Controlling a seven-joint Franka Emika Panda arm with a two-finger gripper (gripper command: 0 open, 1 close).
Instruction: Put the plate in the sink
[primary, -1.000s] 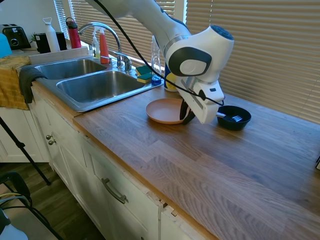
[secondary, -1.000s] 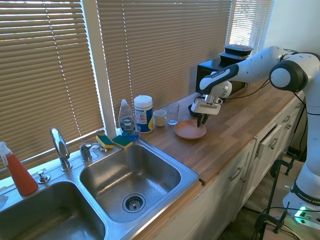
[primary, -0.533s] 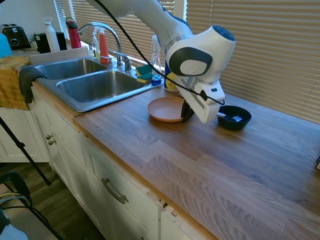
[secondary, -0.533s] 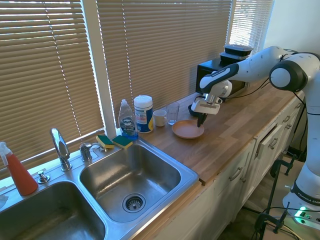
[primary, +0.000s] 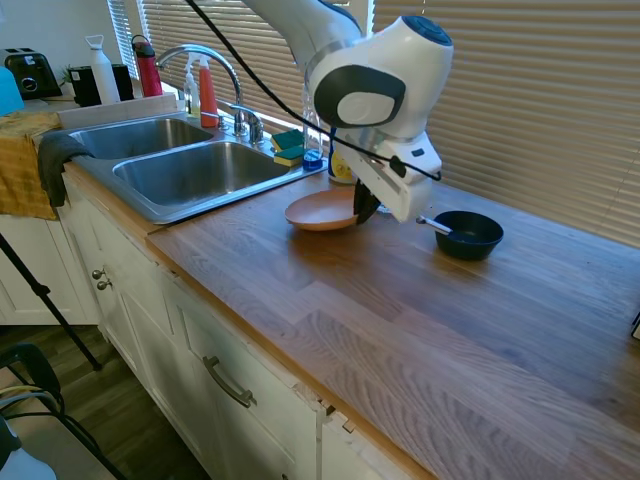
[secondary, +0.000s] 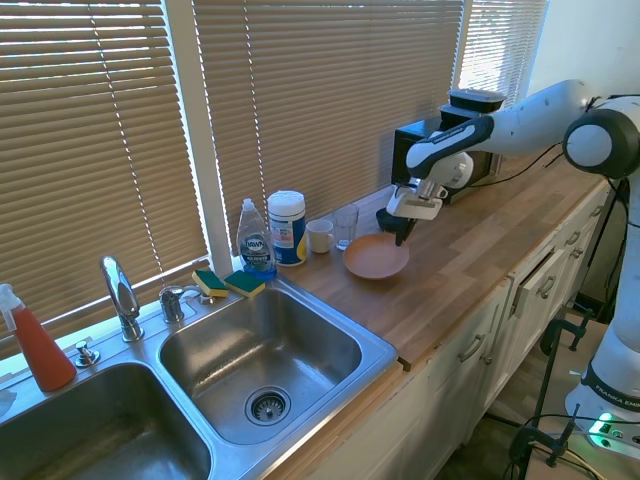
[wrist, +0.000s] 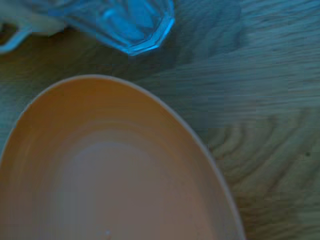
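- The plate (primary: 322, 211) has left the worktop (primary: 420, 330) since a second ago: it then lay flat on the wood, and now it hangs just above it, tilted, with its far rim higher than the rim toward the sink (primary: 175, 170).
- The jaws (primary: 366, 205) are closed on the plate's rim on the side nearest the black bowl (primary: 468, 234); the plate juts out from them toward the sink, held by that one edge only.
- The arm has also risen and pulled a little toward the sink, so I judge the grasp done and the carry just begun.
- The wrist view shows the plate's hollow (wrist: 110, 175) filling the lower part, bare wood beyond it and a clear glass (wrist: 125, 25) past the rim.
- Room: the way to the near basin (secondary: 262, 355) runs over bare worktop; only the raised sink edge (secondary: 385, 345) must be cleared.
- Hazards, as I judge them: the glass (secondary: 346, 226), a small cup (secondary: 320, 236), a white canister (secondary: 286, 228), a soap bottle (secondary: 255, 240) and sponges (secondary: 228, 283) stand along the window side, near the path.
- The tap (primary: 215, 75) stands behind the basins, out of the direct line.
- A rim-only hold on a tilted plate may slip; a slow, level move suits.
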